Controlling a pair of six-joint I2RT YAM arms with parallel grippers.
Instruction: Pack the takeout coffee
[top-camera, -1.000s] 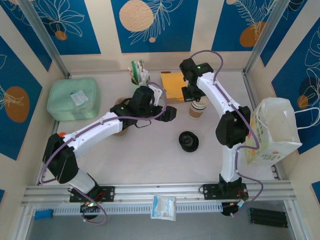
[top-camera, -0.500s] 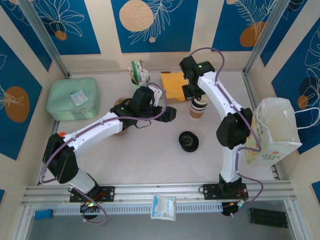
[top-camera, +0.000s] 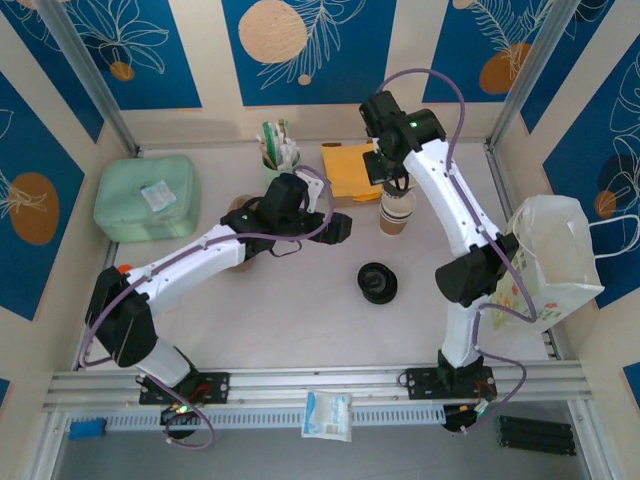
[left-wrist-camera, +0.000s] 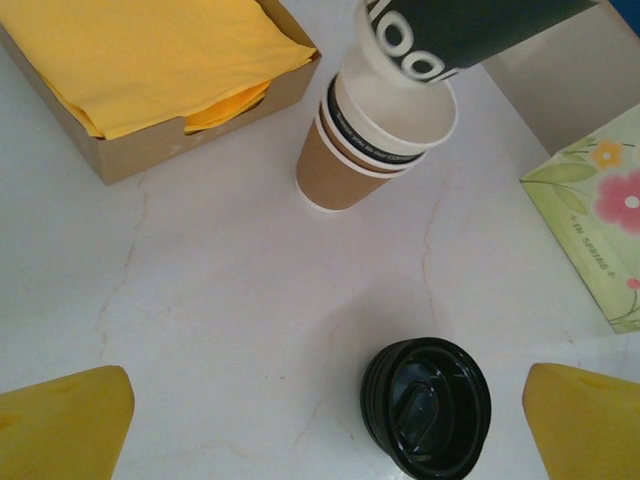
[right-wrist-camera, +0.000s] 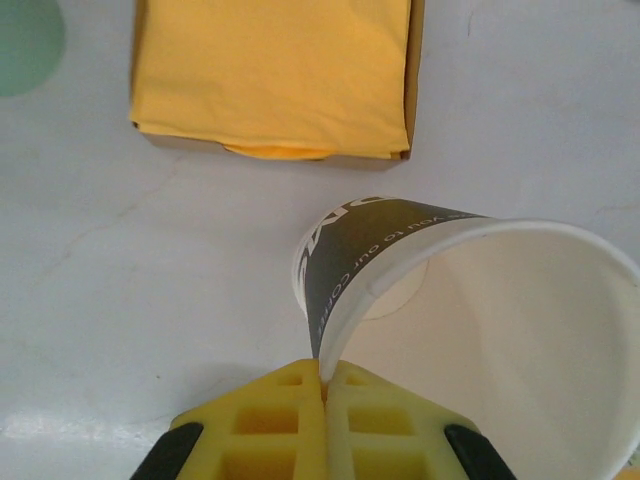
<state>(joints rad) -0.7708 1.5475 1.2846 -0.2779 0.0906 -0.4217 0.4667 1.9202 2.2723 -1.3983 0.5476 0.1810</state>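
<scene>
Cup tilted, mouth up, rim in right tool.

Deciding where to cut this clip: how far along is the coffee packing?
Done: the right gripper is shut on the rim of one paper coffee cup, tilted in the air above the nested cup stack. In hand: lifting that cup; it is fully out. Left: nothing packed yet; black lids sit on the table, the floral bag stands apart at the right, left gripper open and empty.
</scene>
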